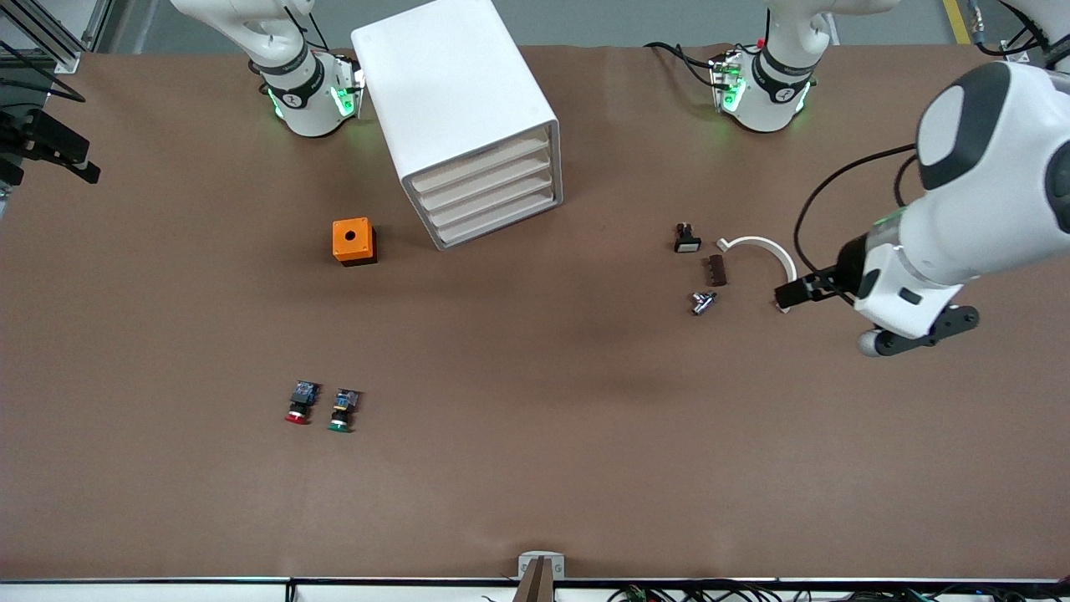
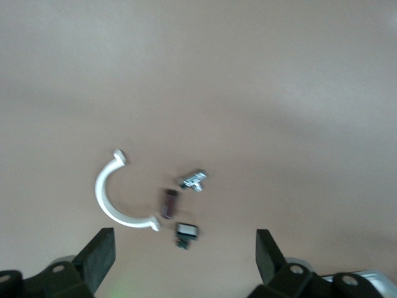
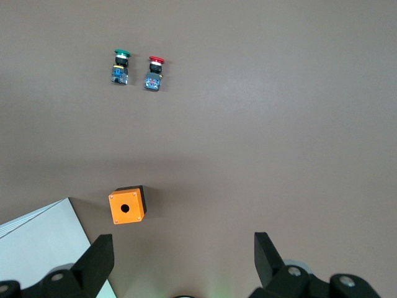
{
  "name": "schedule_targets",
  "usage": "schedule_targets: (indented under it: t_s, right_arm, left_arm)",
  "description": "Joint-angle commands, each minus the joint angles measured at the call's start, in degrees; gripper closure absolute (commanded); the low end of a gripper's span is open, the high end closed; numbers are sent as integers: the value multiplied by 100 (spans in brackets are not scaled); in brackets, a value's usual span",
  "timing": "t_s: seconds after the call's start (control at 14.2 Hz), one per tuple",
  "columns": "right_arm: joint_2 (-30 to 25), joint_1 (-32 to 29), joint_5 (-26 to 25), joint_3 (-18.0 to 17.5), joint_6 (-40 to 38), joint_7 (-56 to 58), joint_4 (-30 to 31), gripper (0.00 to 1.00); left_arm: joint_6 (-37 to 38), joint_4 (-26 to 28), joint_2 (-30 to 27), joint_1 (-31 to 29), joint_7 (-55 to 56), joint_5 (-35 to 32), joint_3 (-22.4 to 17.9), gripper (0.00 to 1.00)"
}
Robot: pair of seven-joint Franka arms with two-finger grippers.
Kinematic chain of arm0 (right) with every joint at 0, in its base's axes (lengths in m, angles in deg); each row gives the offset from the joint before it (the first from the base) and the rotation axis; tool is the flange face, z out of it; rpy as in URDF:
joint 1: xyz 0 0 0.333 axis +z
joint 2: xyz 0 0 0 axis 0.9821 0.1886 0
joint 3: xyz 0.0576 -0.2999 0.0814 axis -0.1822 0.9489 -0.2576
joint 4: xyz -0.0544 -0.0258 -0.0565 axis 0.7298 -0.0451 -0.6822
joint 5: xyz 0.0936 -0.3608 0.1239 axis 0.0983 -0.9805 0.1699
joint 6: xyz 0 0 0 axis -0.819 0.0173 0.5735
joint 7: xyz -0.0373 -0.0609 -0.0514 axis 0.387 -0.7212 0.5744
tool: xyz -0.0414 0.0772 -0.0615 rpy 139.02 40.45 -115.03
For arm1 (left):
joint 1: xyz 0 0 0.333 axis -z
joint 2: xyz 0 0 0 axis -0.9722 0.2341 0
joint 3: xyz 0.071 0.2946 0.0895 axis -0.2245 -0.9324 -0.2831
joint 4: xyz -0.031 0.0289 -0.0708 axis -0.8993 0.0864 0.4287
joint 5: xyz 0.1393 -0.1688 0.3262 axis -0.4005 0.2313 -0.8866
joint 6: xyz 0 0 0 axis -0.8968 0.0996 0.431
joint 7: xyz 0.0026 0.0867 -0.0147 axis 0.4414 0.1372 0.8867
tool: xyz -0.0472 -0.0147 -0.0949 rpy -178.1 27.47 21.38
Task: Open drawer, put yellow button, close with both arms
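The white cabinet [image 1: 456, 92] stands near the robots' bases, and its top drawer [image 1: 479, 165] is shut like the three below it. No yellow button shows in any view. My left gripper [image 1: 804, 289] hangs over the table toward the left arm's end, beside a white half ring [image 1: 762, 249]. In the left wrist view the left gripper [image 2: 184, 248] is open and empty. My right gripper [image 3: 183, 248] is open and empty, high above the table near the cabinet's corner [image 3: 37, 248]. It is at the left edge of the front view.
An orange box with a hole [image 1: 353, 241] sits beside the cabinet. Red-capped [image 1: 298, 403] and green-capped [image 1: 343, 410] buttons lie nearer the front camera. A black-and-white switch [image 1: 686, 238], a brown piece [image 1: 717, 270] and a metal part [image 1: 704, 302] lie by the half ring.
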Motion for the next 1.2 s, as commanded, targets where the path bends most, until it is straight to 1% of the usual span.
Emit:
schedule_targets:
  t_s: [0.0, 0.07, 0.14, 0.21, 0.42, 0.56, 0.91, 1.13]
  right_arm:
    - [-138, -95, 65, -69, 73, -71, 138, 0]
    - [-138, -95, 65, -60, 73, -62, 138, 0]
    - [-138, -95, 65, -60, 65, -62, 138, 0]
    - [-138, -95, 65, -60, 65, -62, 138, 0]
    - [-129, -86, 65, -52, 82, -62, 138, 0]
    - [-129, -86, 65, -52, 100, -62, 147, 0]
    - [-129, -86, 65, -52, 144, -62, 147, 0]
    - [-129, -86, 65, -52, 152, -62, 156, 0]
  left_arm:
    - [46, 123, -148, -416, -804, -167, 45, 0]
    - [46, 184, -183, -443, -1016, -167, -25, 0]
    - [38, 332, -296, -418, -1131, -167, -243, 0]
    - [-15, 482, -393, -409, -1236, -167, -333, 0]
    - [-50, 588, -570, -409, -1509, -158, -509, 0]
    - [-76, 676, -640, -426, -1545, -167, -509, 0]
    - [-331, 1229, -1246, -444, -1554, -167, -474, 0]
    - [-349, 1265, -1413, -444, -1545, -167, -448, 0]
